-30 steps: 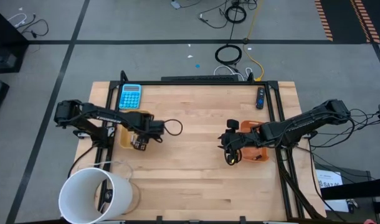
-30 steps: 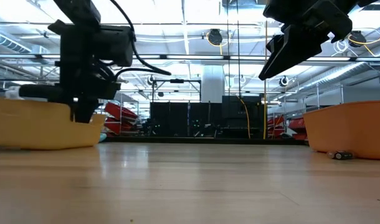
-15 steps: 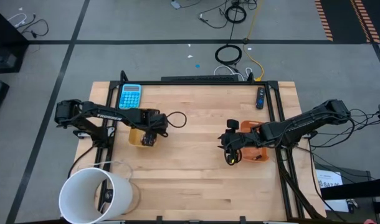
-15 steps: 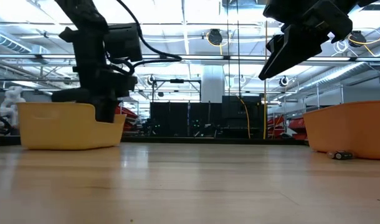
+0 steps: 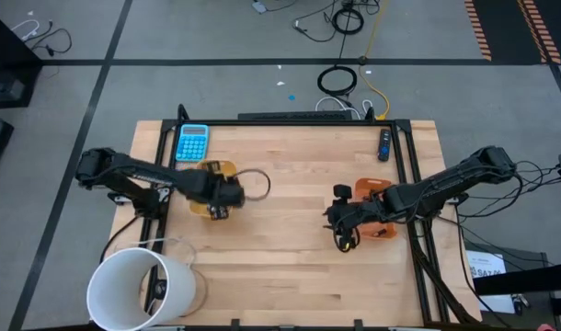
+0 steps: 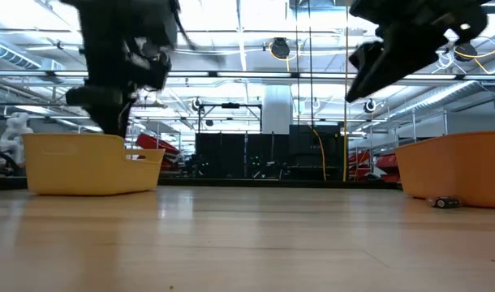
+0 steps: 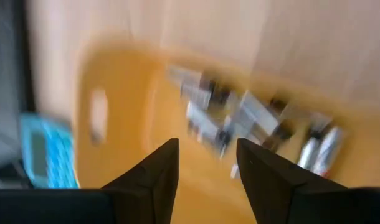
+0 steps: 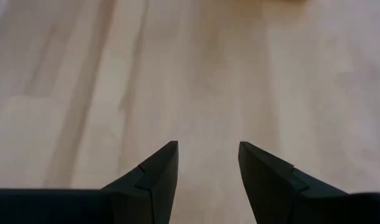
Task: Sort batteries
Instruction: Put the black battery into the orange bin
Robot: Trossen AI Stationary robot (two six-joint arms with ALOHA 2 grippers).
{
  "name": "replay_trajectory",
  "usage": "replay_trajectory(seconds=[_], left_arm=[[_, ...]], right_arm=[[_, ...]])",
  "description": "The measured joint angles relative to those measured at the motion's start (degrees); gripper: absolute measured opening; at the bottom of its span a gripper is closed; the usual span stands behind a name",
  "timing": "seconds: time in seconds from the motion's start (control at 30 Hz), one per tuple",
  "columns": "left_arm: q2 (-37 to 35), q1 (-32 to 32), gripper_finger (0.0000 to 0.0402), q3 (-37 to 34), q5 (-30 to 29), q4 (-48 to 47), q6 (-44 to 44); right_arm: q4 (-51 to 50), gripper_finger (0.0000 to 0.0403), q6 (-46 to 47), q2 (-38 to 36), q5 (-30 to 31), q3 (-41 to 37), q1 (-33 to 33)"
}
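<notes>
A yellow tray [image 5: 212,171] [image 6: 93,162] stands on the table's left half. In the left wrist view it [image 7: 115,124] holds several batteries [image 7: 240,118], silvery-grey and dark. My left gripper [image 5: 216,210] [image 7: 205,143] hangs open just above the tray's near part, touching nothing. An orange tray [image 5: 377,207] [image 6: 454,166] stands on the right half, and one small battery [image 6: 444,202] lies on the table before it. My right gripper [image 5: 343,241] [image 8: 207,144] hovers open over bare wood to the left of the orange tray.
A blue calculator [image 5: 192,142] [image 7: 43,152] lies at the far left, beyond the yellow tray. A large white bucket [image 5: 138,290] stands at the near left corner. A dark remote-like object [image 5: 384,144] lies at the far right. Bare wood [image 5: 280,230] stretches between the trays.
My left gripper, reaching down at the yellow tray's wall, slid the tray along the table toward the right edge. It then came off the tray and rose above its rim, moving fast; the tray stayed put. My right gripper edged toward the near edge.
</notes>
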Motion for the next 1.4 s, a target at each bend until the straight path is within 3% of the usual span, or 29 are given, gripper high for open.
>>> replay_trajectory(seconds=[0.13,0.2,0.37,0.77,0.93,1.17,1.4], left_arm=[[-2.6,-8.1,0.0171,0.0,-10.3,14.7,1.2],[-2.9,-10.4,0.0171,0.0,-12.4,25.7,3.7],[0.1,-12.7,0.0171,-1.6,-8.0,52.1,8.2],[17.8,-15.4,0.0171,-4.7,1.3,89.6,12.9],[23.3,-15.0,0.0171,-4.7,1.4,96.1,16.4],[26.5,-13.4,0.0171,-4.3,1.5,99.8,22.5],[26.5,-11.0,0.0171,-4.3,1.5,100.9,26.6]], right_arm=[[-3.1,0.016,4.2,2.6,-5.8,0.7,0.9],[-6.5,0.016,5.6,5.0,-7.1,2.5,1.0],[-17.0,0.016,2.5,11.8,-7.0,8.2,2.1],[-28.7,0.016,-2.2,24.2,-8.8,14.7,2.7],[-35.3,0.0184,-3.5,28.0,-8.8,17.0,2.7],[-36.2,0.0241,-3.7,32.0,-8.9,17.4,2.1],[-36.6,0.023,-5.5,35.6,-12.3,17.7,-0.1]])
